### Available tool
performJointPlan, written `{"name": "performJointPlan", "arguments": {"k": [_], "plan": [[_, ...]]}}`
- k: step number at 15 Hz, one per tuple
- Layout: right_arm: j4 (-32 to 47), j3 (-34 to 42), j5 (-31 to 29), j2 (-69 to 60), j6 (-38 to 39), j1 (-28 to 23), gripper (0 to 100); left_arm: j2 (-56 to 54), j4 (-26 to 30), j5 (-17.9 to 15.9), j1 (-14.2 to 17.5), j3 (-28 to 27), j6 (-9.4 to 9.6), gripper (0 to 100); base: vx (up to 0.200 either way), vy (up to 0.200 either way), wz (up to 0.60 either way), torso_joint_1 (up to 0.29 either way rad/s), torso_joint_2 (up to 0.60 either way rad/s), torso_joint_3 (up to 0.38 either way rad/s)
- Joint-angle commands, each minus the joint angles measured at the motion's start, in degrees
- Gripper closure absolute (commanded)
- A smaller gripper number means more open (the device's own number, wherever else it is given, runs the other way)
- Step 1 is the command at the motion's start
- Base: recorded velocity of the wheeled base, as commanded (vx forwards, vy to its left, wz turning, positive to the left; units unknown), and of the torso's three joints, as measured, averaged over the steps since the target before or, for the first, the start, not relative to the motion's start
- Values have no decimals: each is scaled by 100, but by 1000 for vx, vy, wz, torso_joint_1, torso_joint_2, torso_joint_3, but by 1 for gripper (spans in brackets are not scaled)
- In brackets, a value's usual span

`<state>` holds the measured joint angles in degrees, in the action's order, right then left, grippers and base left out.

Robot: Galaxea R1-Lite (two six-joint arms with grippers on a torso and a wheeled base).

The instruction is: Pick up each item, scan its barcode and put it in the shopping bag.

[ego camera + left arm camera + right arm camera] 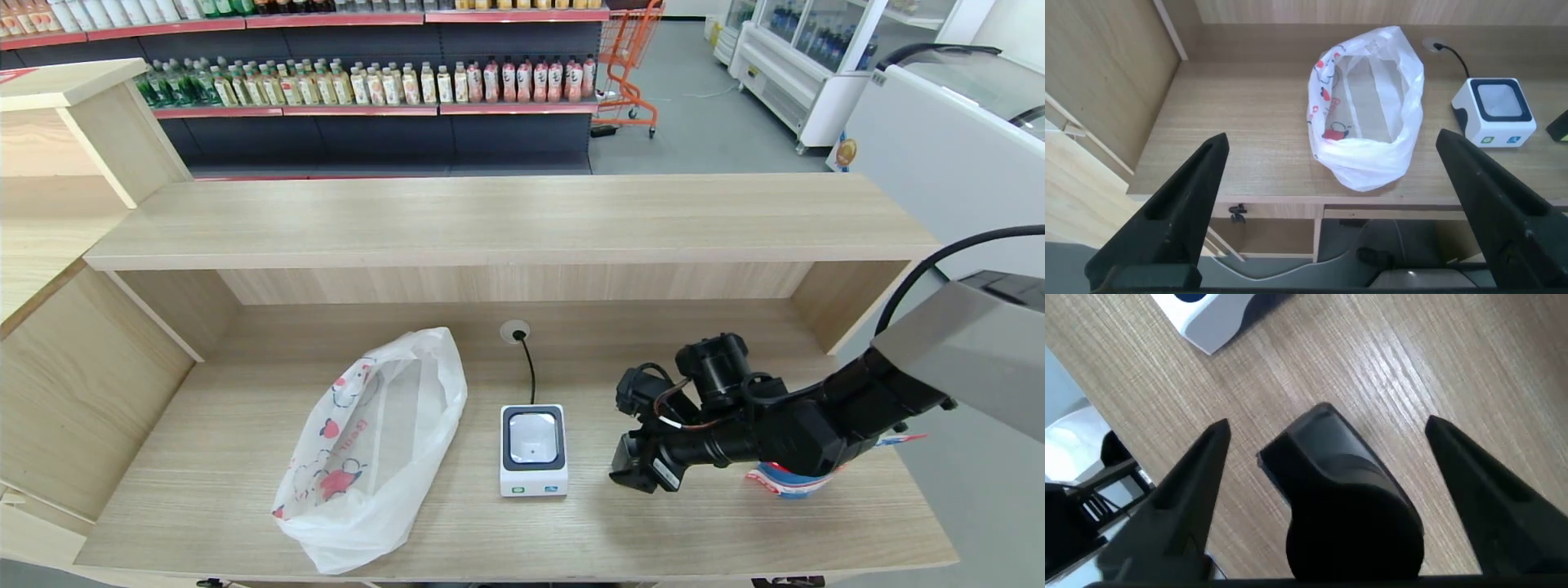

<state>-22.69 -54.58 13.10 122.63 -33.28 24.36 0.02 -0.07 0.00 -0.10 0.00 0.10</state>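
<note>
Shop interior: shelves of bottles point(367, 82) at the back, an orange cart point(629, 65) in the aisle, freezers point(816, 73) on the right. In front is a wooden counter point(653, 531) with a raised ledge behind it.

The bag point(371, 445), white plastic with a red print, stands left of centre on the counter, mouth open upward. The inside looks see-through, contents not clear.

The scanner point(533, 449), a white box with a dark window facing up, sits just right of the bag and apart from it. Its cable point(528, 363) runs back to a hole in the counter.

The right arm point(775, 425) comes in from the right, low over the counter and right of the scanner. The right gripper point(1327, 426) has its fingers spread wide. A dark rounded object point(1331, 490) lies between them on the wood; contact with the fingers can't be told.

A red, white and blue pack point(784, 483) sits on the counter's right end, mostly hidden under the right arm.

The left gripper point(1331, 140) hangs off the counter's near edge, facing the bag, fingers wide apart and holding nothing.
</note>
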Motion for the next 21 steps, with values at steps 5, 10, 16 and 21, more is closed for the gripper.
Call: {"name": "performJointPlan", "arguments": {"k": [5,10,16,21], "plan": [[-60,219,8,-81,15,-19,100,6,-1,0,10,0,-1,0,0,0,0,0,0,0],[-324,650,-27,-1883,2133,-203,100,6,-1,0,1,0,-1,0,0,0,0,0,0,0],[-1203,2478,8,-4317,85,-1381,100,6,-1,0,1,0,-1,0,0,0,0,0,0,0],[-1185,2619,2899,-4686,-4749,-2128,100,6,-1,0,1,0,-1,0,0,0,0,0,0,0]]}}
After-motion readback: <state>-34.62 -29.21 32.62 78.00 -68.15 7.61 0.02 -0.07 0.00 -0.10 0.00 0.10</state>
